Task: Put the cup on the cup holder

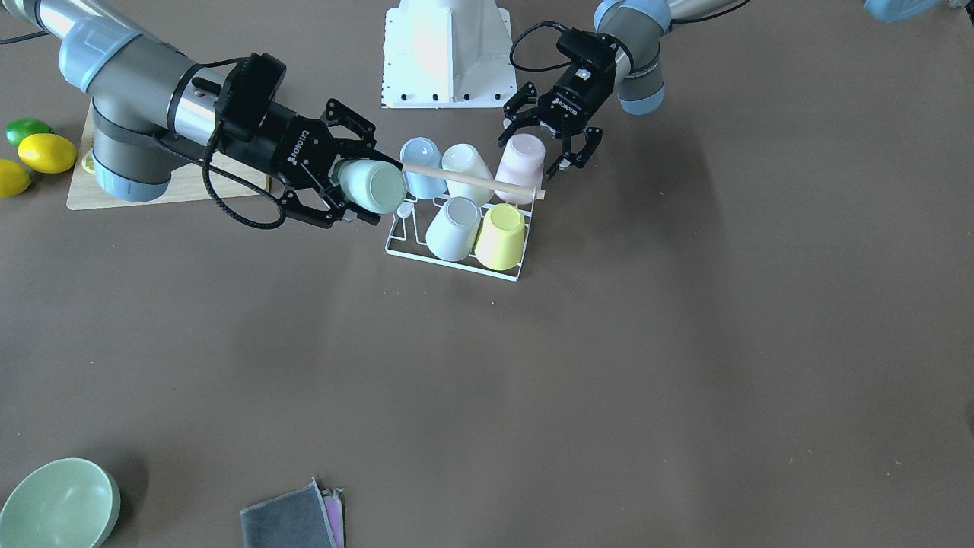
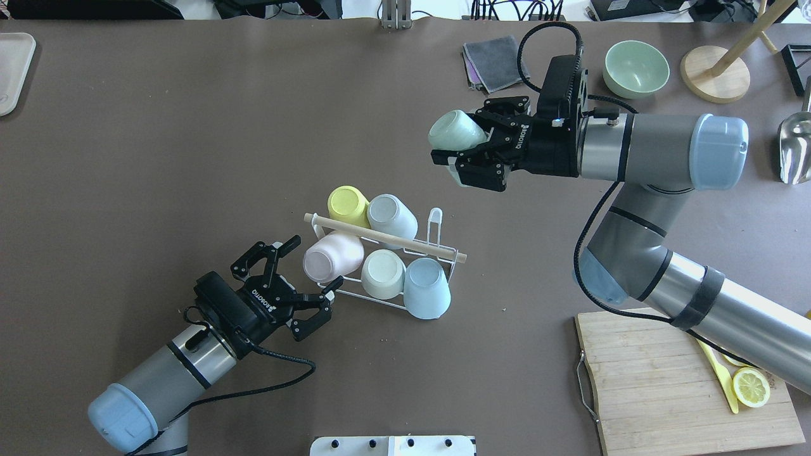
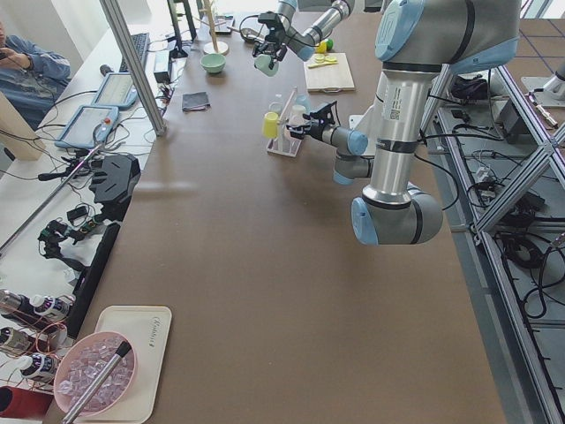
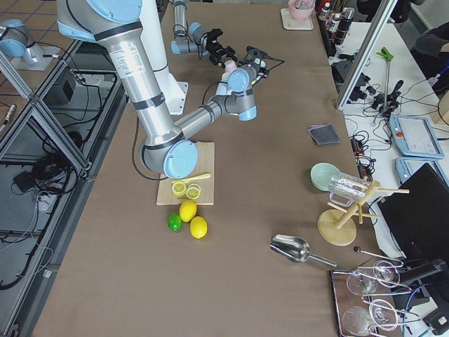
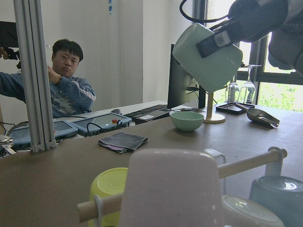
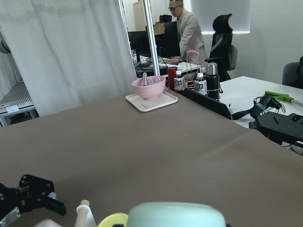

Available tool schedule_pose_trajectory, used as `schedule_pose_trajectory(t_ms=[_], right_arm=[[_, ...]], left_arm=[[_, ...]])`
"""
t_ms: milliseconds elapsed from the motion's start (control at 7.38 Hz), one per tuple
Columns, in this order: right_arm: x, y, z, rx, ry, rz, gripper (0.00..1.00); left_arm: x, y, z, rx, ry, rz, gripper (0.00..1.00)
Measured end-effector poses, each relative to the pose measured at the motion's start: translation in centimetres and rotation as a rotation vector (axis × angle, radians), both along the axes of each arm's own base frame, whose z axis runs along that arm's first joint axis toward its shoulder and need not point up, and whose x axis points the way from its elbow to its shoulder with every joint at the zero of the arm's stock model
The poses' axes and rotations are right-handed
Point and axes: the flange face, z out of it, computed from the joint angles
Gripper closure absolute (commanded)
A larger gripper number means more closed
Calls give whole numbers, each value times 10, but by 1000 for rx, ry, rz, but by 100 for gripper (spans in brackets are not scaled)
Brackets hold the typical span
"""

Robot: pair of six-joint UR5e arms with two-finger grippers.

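The cup holder [image 2: 388, 238] is a white wire rack with a wooden rod handle, at mid-table; it also shows in the front view [image 1: 449, 259]. Yellow [image 2: 347, 204], grey [image 2: 391, 215], pink [image 2: 332, 256], pale white [image 2: 383, 273] and blue [image 2: 426, 289] cups sit upside down on it. My right gripper [image 2: 466, 136] is shut on a mint green cup [image 2: 455, 130], held tilted in the air beyond the rack; in the front view the cup [image 1: 373, 185] is at the rod's end. My left gripper [image 2: 308, 269] is open, its fingers either side of the pink cup's end.
A green bowl [image 2: 635, 66], a folded grey cloth [image 2: 494, 60] and a wooden stand [image 2: 716, 76] lie at the far right. A cutting board [image 2: 665, 380] with a lemon half [image 2: 751, 387] is near my right arm. Whole lemons and a lime [image 1: 46, 152] lie beside it.
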Motion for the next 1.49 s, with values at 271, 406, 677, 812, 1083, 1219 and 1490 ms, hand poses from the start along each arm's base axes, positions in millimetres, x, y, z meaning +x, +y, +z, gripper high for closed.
schedule_pose_trajectory(t_ms=[271, 406, 677, 812, 1083, 1219, 1490], right_arm=[[-34, 21, -1, -26, -42, 37, 100], [-47, 29, -2, -38, -51, 45, 100], [-63, 33, 4, -50, -56, 57, 100], [-67, 32, 13, -51, -66, 70, 100], [-75, 28, 21, -49, -77, 81, 100], [-80, 27, 22, -50, -77, 80, 100], [-93, 29, 27, -60, -68, 74, 100]], left_arm=[[-4, -3, 1, 1, 4, -5, 2], [-11, -7, 1, -2, 12, -10, 2], [-50, -14, 18, -12, 19, 57, 2], [-75, -24, 39, -41, -6, 131, 2], [-133, -71, 83, -214, -201, 275, 2], [-169, -102, 106, -357, -311, 329, 2], [-251, -152, 159, -707, -454, 374, 2]])
